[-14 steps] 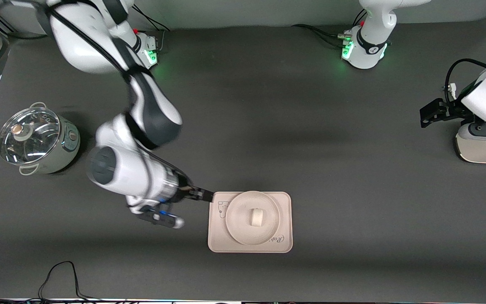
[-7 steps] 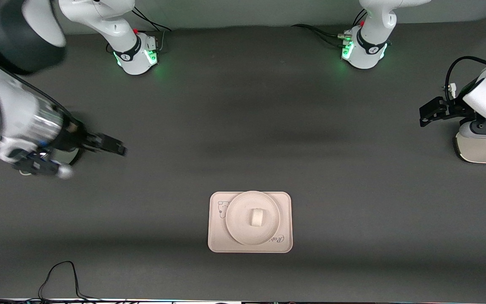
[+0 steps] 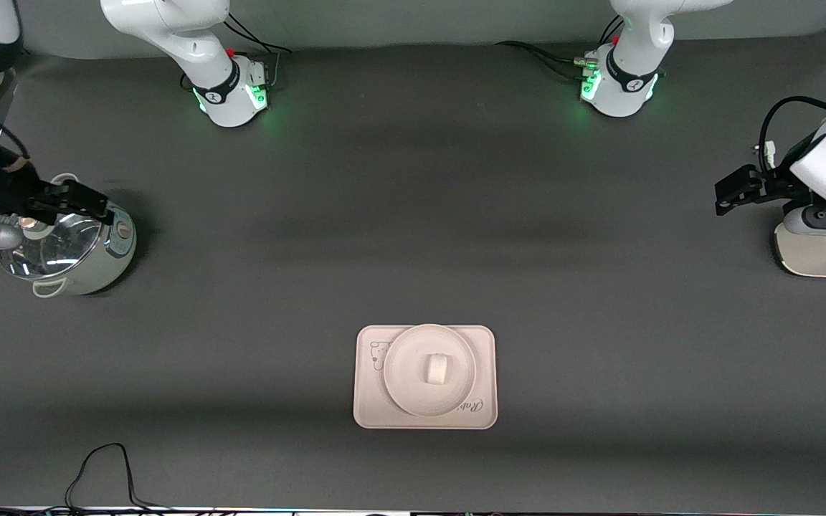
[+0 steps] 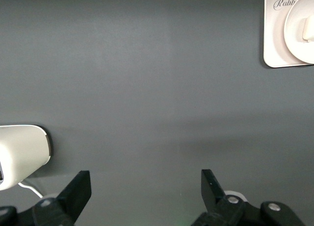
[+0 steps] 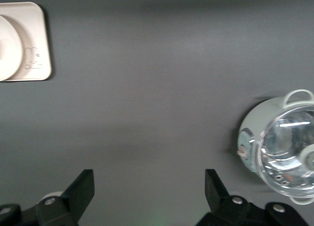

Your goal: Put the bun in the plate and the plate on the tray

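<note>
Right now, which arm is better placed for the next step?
Neither: no step remains. The bun lies in the plate, which sits on the tray. The right pincer over the pot and the left pincer are open.

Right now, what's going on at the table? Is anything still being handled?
Nothing is held. The small cream-white bun sits in the round pale beige-pink plate, which rests on the pale rectangular "Rabbit" tray. The right pincer is open over the glass-lidded pale green pot at the right arm's end of the table. The left pincer waits open at the left arm's end, beside a white appliance.
</note>
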